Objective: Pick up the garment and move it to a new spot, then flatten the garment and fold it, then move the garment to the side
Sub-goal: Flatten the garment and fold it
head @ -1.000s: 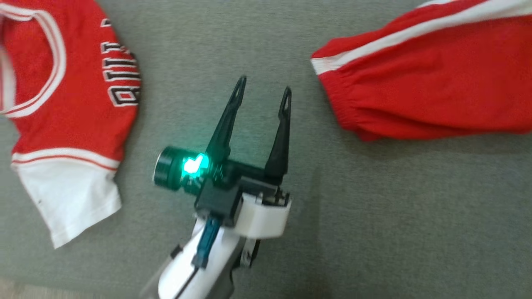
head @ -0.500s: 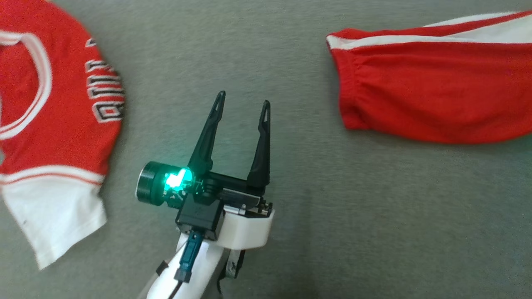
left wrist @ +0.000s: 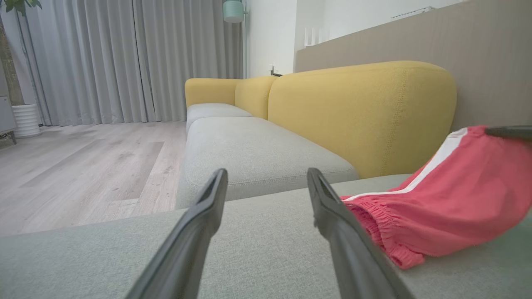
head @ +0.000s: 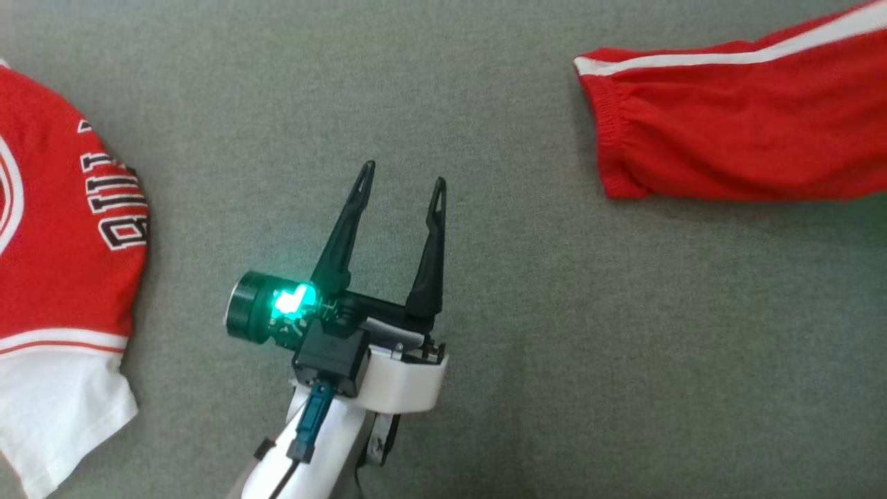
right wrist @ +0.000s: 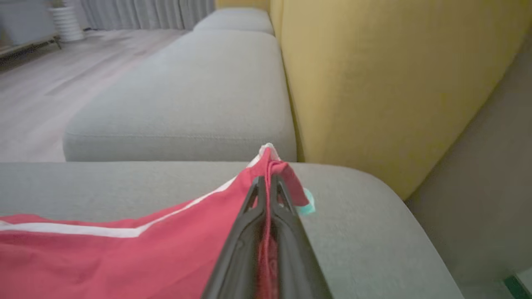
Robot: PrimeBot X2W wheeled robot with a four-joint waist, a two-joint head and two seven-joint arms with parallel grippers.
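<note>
The garment (head: 727, 152) is a pair of red shorts with a white side stripe, lying at the upper right of the grey sofa seat (head: 499, 83) in the head view. In the right wrist view my right gripper (right wrist: 268, 179) is shut on a raised fold of the garment (right wrist: 145, 257). My left gripper (head: 403, 174) hovers open over bare cushion, well left of the garment, with nothing between its fingers. From the left wrist, the left gripper (left wrist: 267, 173) points past the elastic waistband of the garment (left wrist: 457, 207), and a dark right-gripper finger (left wrist: 509, 132) sits at its lifted top edge.
A red and white jersey (head: 62, 263) with black lettering lies at the left of the seat. Yellow backrest cushions (left wrist: 357, 116) rise behind the seat. Another grey seat cushion (left wrist: 249, 145) continues beyond, with wooden floor (left wrist: 83, 166) to its side.
The head camera has shifted. My right gripper has shut on the garment, whose waistband end has drawn off to the right, farther from the jersey and the left gripper.
</note>
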